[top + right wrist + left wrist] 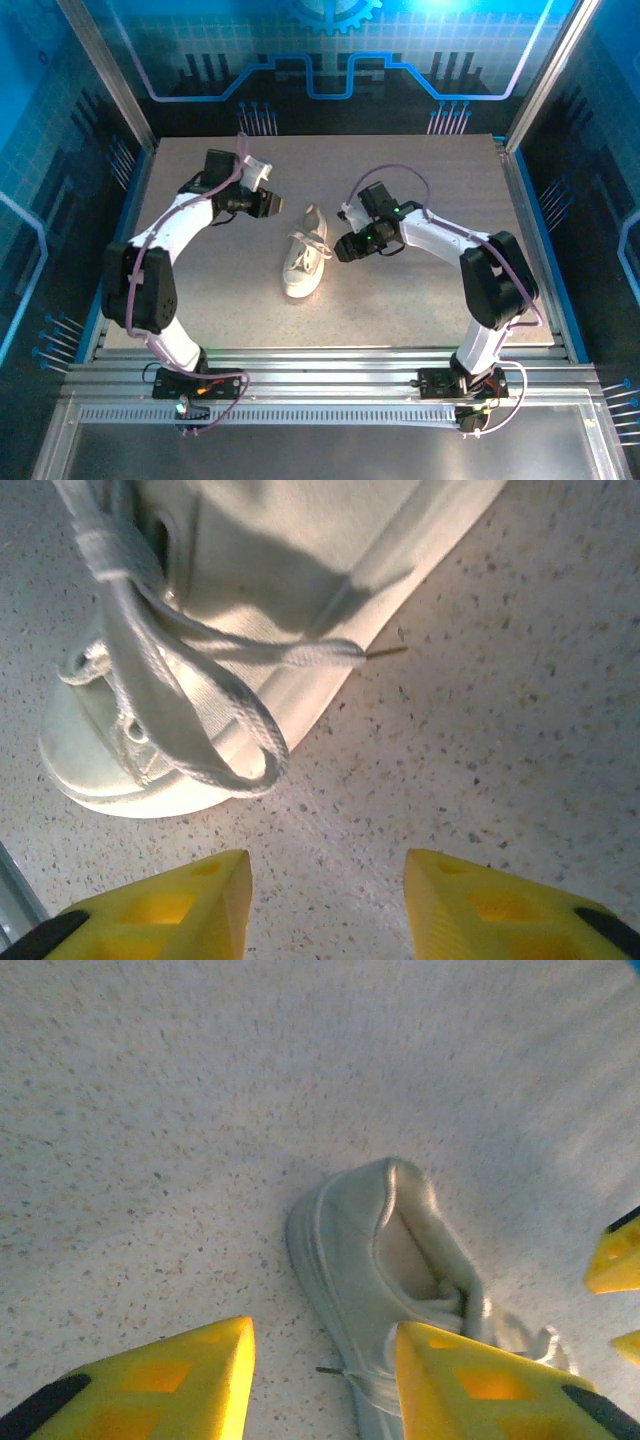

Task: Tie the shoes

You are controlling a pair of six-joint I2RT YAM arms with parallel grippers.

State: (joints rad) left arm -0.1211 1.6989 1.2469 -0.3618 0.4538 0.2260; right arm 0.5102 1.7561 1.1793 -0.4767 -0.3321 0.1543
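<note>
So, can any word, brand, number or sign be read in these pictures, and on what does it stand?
None: no text can be read in any view.
The white sneaker shows no brand, label or size mark, even close up in the wrist views.
The blue back wall carries a gear drawing and circuit-like lines, but no letters or numbers.
</note>
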